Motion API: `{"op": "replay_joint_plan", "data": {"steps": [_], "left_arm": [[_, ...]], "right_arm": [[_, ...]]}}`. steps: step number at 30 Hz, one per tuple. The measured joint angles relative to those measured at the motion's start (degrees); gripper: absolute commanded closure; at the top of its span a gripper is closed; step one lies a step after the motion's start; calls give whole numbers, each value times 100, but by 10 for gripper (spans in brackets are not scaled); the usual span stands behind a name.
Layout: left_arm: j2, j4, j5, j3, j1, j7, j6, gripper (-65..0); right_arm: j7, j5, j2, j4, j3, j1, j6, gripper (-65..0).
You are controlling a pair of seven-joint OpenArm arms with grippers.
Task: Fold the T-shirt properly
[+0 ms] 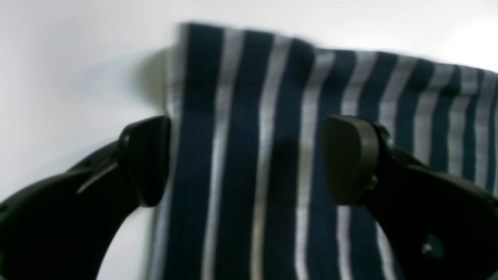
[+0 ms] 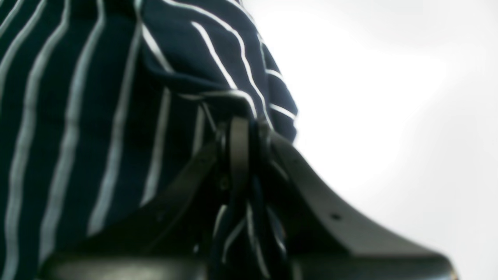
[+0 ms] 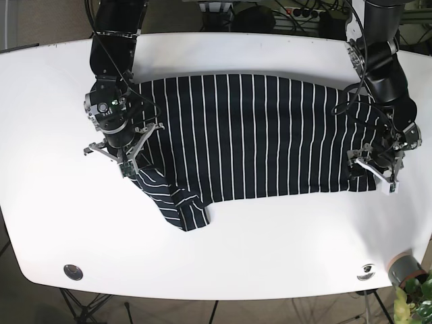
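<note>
The T-shirt (image 3: pixel 256 135), navy with thin white stripes, lies spread flat across the white table (image 3: pixel 270 229). One sleeve (image 3: pixel 182 206) is bunched at its lower left. My right gripper (image 3: pixel 128 164) is at the shirt's left end, next to that sleeve. In the right wrist view this gripper (image 2: pixel 239 136) is shut on a pinch of the striped fabric (image 2: pixel 78 97). My left gripper (image 3: pixel 374 172) sits at the shirt's lower right corner. In the left wrist view it (image 1: pixel 249 159) is open, its fingertips (image 1: pixel 146 159) straddling the corner of the cloth (image 1: pixel 249 77) without gripping it.
A grey round object (image 3: pixel 403 266) and a green plant (image 3: pixel 418 300) sit past the table's lower right corner. Two small round discs (image 3: pixel 73 271) are set into the table near its front edge. Cables and equipment lie beyond the far edge.
</note>
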Motion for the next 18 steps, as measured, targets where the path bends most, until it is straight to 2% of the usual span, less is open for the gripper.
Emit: {"op": "replay_joint_plan", "data": {"steps": [3, 6, 8, 10, 11, 14, 18], "left_arm": [[63, -17, -7, 0, -2, -74, -9, -544], [94, -20, -26, 0, -2, -90, -107, -456], [107, -31, -35, 0, 2, -70, -326, -354], [153, -44, -55, -26, 15, -61, -546, -207], [199, -48, -90, -26, 22, -63, -658, -162], [295, -63, -105, -24, 28, -116, -702, -1], [326, -96, -105, -11, 50, -297, -702, 0]], "right_arm": [[0, 369, 15, 0, 11, -2, 2, -22], [4, 660, 7, 0, 199, -2, 4, -22], [0, 704, 22, 0, 326, -2, -7, -22], [-2, 728, 35, -2, 356, -2, -57, -22], [-2, 774, 52, 0, 358, -2, -50, -22], [2, 837, 35, 0, 350, -2, -37, -22], [0, 850, 15, 0, 332, -2, -17, -22]]}}
